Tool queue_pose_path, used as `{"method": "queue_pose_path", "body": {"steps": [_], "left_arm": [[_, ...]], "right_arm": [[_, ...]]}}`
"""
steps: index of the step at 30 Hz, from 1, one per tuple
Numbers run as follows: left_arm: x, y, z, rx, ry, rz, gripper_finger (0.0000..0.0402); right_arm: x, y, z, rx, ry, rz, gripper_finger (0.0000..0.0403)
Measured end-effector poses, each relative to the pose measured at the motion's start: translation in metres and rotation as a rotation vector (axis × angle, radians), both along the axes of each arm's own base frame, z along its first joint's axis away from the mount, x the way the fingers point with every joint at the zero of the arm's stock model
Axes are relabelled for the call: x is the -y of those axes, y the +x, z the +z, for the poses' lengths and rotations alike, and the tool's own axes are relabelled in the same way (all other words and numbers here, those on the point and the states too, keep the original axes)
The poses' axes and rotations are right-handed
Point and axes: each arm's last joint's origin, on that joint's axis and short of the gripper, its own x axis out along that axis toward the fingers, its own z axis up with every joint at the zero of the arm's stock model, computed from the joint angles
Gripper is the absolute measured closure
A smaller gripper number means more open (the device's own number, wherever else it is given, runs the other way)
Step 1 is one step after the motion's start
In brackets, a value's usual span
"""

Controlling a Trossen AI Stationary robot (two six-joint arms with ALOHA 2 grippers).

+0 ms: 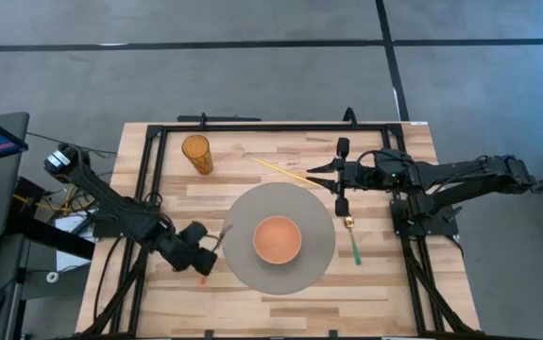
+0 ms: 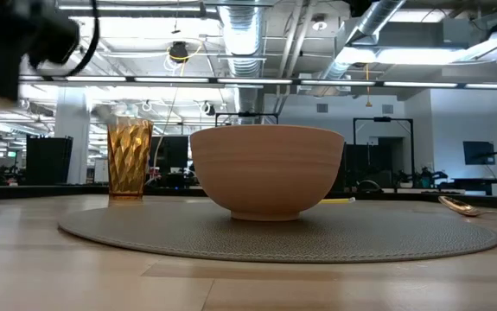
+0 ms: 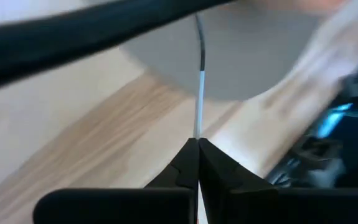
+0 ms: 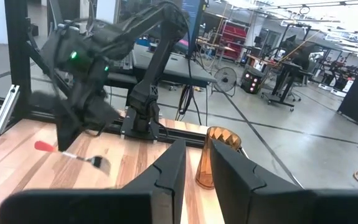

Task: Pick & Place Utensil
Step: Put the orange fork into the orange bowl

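Note:
My left gripper point(image 1: 211, 249) is over the table's near left part, beside the round grey placemat point(image 1: 252, 203), and is shut on a thin utensil with a red handle point(image 4: 42, 146) and a metal shaft point(image 3: 198, 93). A terracotta bowl point(image 1: 277, 239) stands on the placemat's middle. My right gripper point(image 1: 342, 176) is open and touches nothing; it hovers past the placemat's far right edge. A green-handled spoon point(image 1: 354, 244) lies on the wood at the placemat's right. The low view shows the bowl point(image 2: 265, 171) but not the held utensil. My left gripper pinches the utensil between its two shut fingers point(image 3: 185, 168) at the metal shaft point(image 3: 197, 127). The shaft runs forward out of the fingers toward the placemat, and the red handle end point(image 1: 202, 280) sticks out behind. In the right wrist view the utensil looks lifted clear of the wood, roughly level.
An amber ribbed glass point(image 1: 196, 153) stands at the far left of the table. A yellow stick point(image 1: 290, 173) lies on the wood between the glass and my right gripper. A black frame rail point(image 1: 271, 127) borders the table's far side. Bare wood lies along the near edge.

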Motion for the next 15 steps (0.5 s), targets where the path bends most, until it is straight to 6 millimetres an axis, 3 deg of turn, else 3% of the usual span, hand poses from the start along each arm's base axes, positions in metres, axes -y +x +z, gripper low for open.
{"method": "queue_pose_path", "body": {"steps": [4, 8, 15], "left_arm": [[-0.008, 0.003, 0.027, 0.146, 0.035, -0.002, 0.0398], [-0.014, 0.017, 0.039, 0.225, 0.037, -0.028, 0.0399], [-0.026, 0.057, 0.032, 0.255, -0.163, -0.18, 0.0399]], "right_arm": [[0.0, 0.0, 0.0, 0.001, 0.0, 0.0, 0.0335], [0.0, 0.0, 0.0, 0.003, 0.0, 0.001, 0.0335], [0.0, 0.0, 0.001, 0.009, 0.034, -0.001, 0.0335]]}}
